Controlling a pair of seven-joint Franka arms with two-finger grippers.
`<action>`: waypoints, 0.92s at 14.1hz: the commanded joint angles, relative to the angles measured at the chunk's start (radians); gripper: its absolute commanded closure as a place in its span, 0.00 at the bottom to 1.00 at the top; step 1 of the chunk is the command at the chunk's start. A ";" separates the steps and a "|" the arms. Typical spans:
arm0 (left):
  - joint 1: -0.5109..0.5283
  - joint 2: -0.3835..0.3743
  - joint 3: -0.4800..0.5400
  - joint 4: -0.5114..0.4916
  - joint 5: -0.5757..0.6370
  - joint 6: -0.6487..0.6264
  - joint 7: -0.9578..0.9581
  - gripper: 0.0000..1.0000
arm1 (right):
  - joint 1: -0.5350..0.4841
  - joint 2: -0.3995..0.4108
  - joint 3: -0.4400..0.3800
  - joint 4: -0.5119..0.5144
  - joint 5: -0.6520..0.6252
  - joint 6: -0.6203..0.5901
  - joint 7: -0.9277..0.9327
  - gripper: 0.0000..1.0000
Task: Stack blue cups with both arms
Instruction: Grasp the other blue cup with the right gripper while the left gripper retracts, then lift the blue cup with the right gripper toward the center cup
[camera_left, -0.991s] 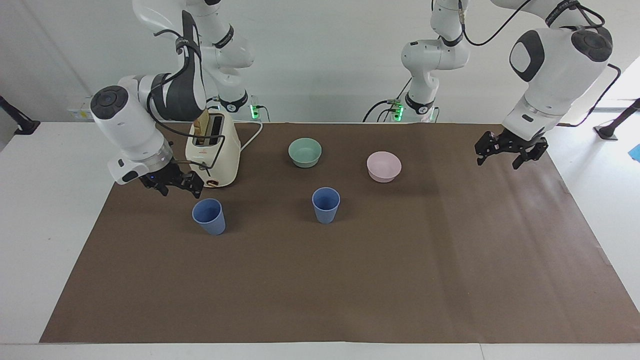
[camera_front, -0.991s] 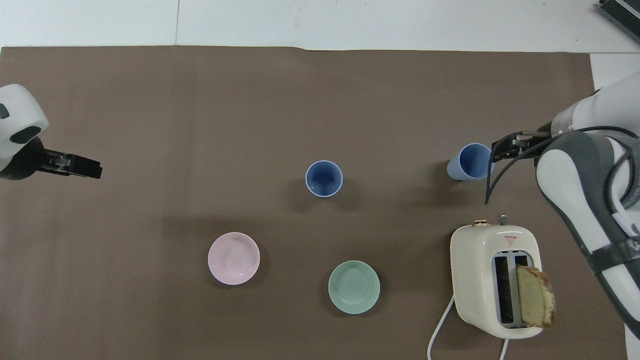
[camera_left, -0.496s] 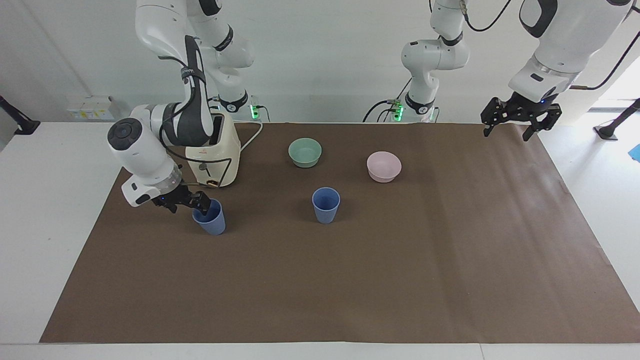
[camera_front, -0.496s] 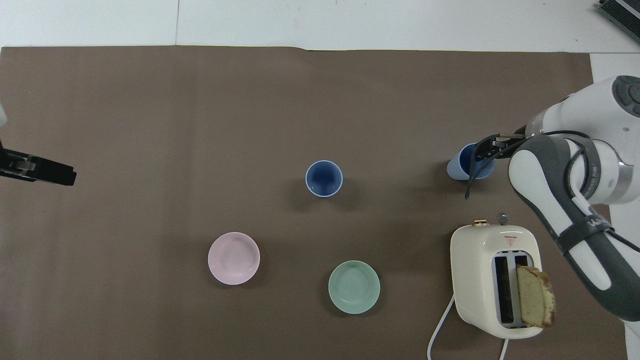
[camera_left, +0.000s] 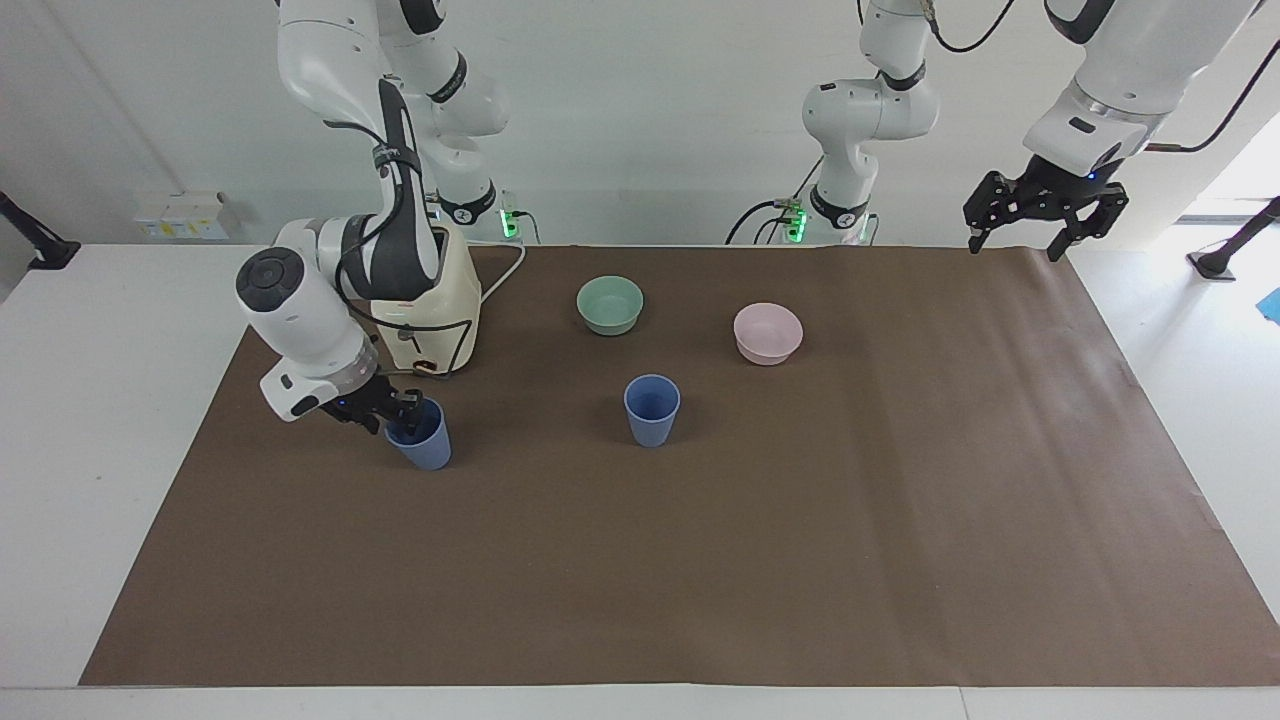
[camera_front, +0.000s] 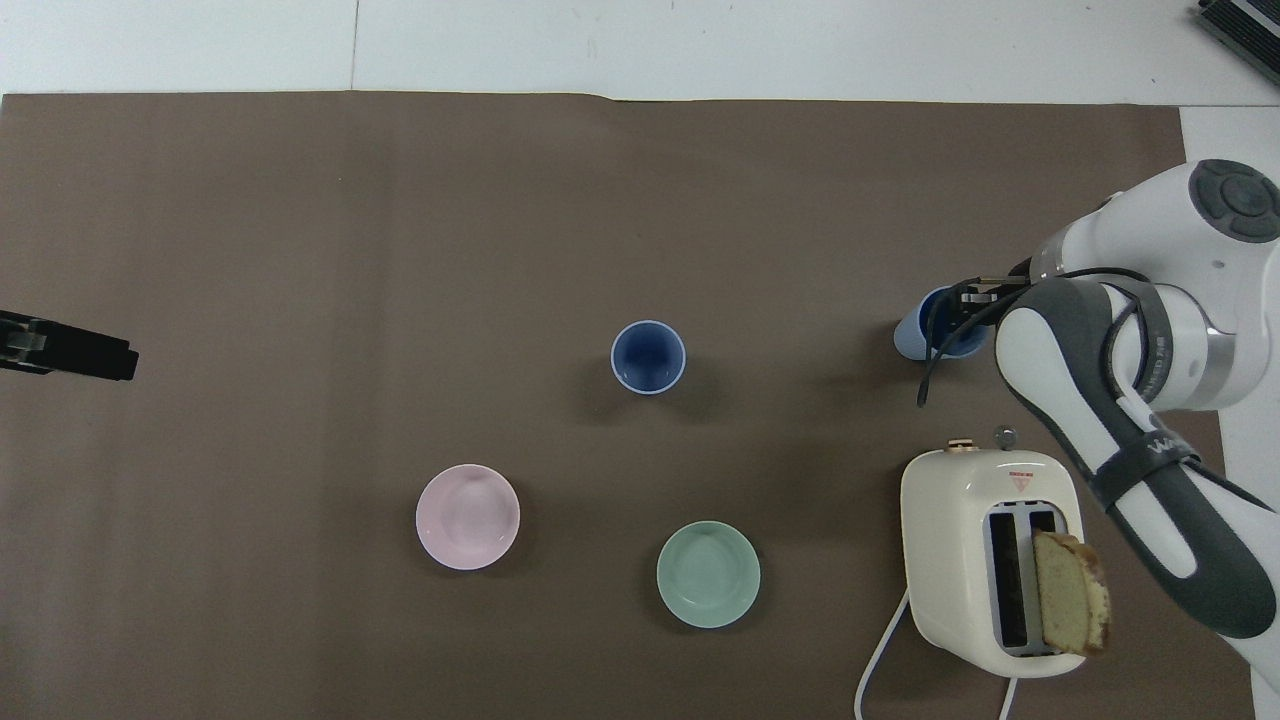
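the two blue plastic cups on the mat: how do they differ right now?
The blue plastic cup by the toaster has the right gripper at its rim, one finger inside; the blue plastic cup mid-table stands untouched. The first sits toward the right arm's end of the table, the second beside the pink bowl and green bowl, farther from the robots. Both are upright, open end up, same shape and colour.

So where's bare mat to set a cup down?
Widest bare mat lies farther from the robots than both blue cups. Also bare toward the left arm's end, past the pink bowl. Crowded around the toaster and green bowl.
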 joint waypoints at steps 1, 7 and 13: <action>-0.008 0.001 0.004 0.050 -0.022 -0.072 -0.058 0.00 | -0.005 -0.013 0.002 -0.018 -0.017 0.011 -0.016 0.89; -0.008 -0.040 -0.001 0.039 -0.024 -0.064 -0.067 0.00 | -0.002 -0.019 0.006 0.055 -0.015 -0.064 -0.015 1.00; -0.008 -0.052 -0.001 0.018 -0.024 -0.061 -0.067 0.00 | 0.020 -0.021 0.121 0.306 -0.017 -0.336 0.154 1.00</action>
